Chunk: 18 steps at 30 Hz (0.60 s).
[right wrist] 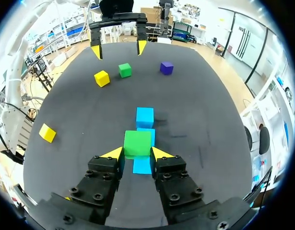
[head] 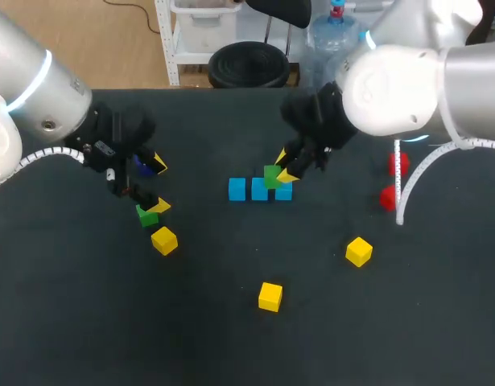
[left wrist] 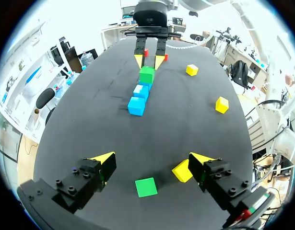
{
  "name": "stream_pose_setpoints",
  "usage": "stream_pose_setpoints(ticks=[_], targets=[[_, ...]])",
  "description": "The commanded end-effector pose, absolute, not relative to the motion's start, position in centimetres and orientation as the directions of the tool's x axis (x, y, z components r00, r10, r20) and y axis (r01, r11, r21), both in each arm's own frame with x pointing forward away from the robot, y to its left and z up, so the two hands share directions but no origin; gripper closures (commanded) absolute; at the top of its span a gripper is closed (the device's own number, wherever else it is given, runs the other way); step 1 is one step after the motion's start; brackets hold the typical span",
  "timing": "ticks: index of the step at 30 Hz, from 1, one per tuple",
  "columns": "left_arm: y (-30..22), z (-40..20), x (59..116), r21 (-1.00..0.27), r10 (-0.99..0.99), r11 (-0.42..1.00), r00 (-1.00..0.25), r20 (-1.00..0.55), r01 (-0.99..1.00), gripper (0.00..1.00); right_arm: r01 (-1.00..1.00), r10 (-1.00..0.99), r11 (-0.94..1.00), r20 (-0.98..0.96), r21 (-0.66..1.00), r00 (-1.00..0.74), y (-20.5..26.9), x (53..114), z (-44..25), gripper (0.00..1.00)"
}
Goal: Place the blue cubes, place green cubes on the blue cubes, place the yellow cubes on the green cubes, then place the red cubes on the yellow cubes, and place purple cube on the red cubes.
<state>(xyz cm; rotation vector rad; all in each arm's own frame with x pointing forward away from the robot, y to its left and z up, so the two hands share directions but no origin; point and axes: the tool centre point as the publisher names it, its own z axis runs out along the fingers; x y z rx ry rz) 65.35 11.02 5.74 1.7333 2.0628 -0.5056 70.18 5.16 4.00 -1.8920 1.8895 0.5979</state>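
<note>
Right gripper (right wrist: 137, 153), jaws clamped on a green cube (right wrist: 137, 143) above the blue cubes (right wrist: 145, 116); left gripper (left wrist: 153, 157), jaws apart, over the second green cube (left wrist: 146, 187).

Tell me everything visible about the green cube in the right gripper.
The green cube is a plain, matte, sharp-edged block, held level in the right gripper, whose yellow fingertips press its two opposite sides. It is over the row of blue cubes, above the middle and gripper-side ones; whether it rests on them or hangs just above cannot be told.
</note>
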Motion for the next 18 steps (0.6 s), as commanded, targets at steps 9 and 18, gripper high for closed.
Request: stream_pose_setpoints(ticks=[9,18], targets=[[11.14,5.68,65.36,-0.019,0.840,0.164,-0.149,-0.521,0.986,0.00,-1.000,-0.828,-0.006,-0.561,0.030,-0.012,4.97,70.58,3.58,1.00],[11.14,5.68,65.36,-0.019,0.840,0.164,-0.149,-0.521,0.986,0.00,-0.999,-0.827,-0.005,-0.562,0.034,-0.015,5.06,70.76,3.40,1.00]])
